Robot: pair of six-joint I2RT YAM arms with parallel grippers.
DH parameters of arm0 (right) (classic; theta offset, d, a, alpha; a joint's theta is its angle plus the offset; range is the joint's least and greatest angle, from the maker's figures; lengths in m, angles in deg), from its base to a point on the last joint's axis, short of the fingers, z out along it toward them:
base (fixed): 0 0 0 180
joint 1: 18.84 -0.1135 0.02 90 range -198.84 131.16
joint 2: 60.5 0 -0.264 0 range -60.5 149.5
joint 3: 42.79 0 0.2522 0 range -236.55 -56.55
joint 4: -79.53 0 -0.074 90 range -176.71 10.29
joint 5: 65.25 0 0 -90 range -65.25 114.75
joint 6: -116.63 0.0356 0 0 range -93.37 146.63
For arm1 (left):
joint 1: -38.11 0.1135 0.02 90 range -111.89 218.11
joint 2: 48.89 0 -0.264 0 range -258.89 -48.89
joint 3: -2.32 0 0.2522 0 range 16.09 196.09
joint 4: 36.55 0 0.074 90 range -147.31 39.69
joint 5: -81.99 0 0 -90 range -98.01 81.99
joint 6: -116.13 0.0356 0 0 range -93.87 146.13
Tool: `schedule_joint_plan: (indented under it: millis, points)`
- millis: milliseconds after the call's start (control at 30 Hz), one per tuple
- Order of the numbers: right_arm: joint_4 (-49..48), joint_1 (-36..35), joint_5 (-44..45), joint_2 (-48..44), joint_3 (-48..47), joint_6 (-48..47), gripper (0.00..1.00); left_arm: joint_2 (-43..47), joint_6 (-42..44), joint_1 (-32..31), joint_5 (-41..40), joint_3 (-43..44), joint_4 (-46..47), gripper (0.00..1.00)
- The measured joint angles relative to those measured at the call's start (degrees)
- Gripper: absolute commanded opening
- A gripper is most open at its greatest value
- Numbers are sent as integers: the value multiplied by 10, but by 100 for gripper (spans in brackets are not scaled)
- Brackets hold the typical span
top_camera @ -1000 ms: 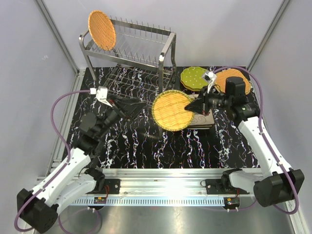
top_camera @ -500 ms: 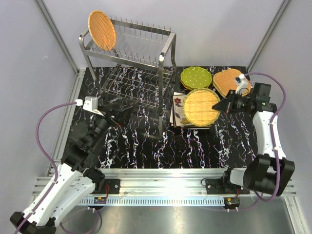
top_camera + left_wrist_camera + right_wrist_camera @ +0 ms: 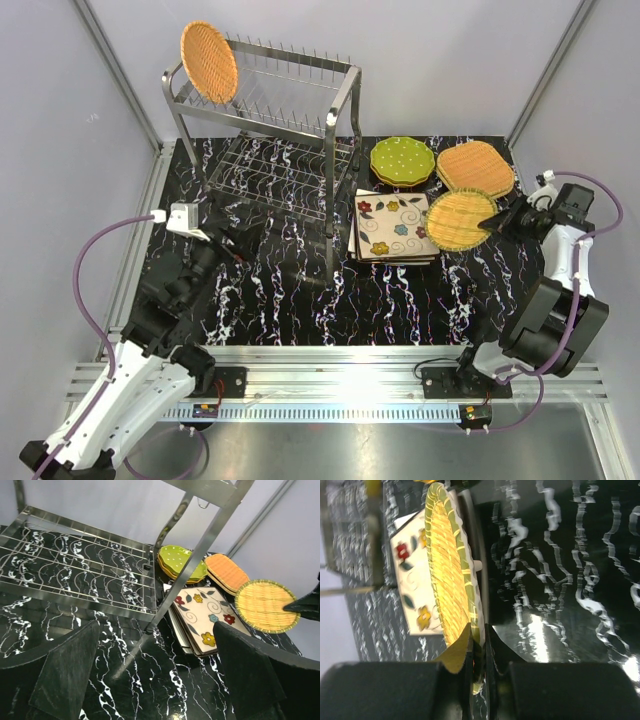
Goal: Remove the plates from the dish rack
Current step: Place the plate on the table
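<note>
The steel dish rack (image 3: 300, 120) stands at the back left, with one orange wicker plate (image 3: 209, 62) upright in its top tier. My right gripper (image 3: 497, 220) is shut on the rim of a yellow wicker plate (image 3: 460, 219), which it holds just right of the stacked square flowered plates (image 3: 390, 228). In the right wrist view the jaws (image 3: 479, 645) pinch the green-edged rim of this plate (image 3: 447, 565). My left gripper (image 3: 252, 236) is open and empty in front of the rack. Its wide-spread fingers (image 3: 65, 675) frame bare tabletop.
Green dotted plates (image 3: 402, 160) and an orange wicker plate (image 3: 476, 167) lie at the back right, also visible in the left wrist view (image 3: 181, 562) (image 3: 226, 572). The rack's front leg (image 3: 195, 560) slants across that view. Grey walls enclose the black marbled table (image 3: 300, 300).
The right arm has carried the yellow wicker plate rightward, from in front of the rack, past the square plates. The left gripper has opened wide and drawn back to the left.
</note>
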Motion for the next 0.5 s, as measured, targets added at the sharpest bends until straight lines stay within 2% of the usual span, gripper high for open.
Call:
schedule_joint_plan:
  millis: [267,500]
  points:
    - [-31,4,111,2,25,67,0,3,9,0,-29,0,-7,99]
    - [-58,8,136,9,39,132,0,1,10,1,-42,0,-7,99]
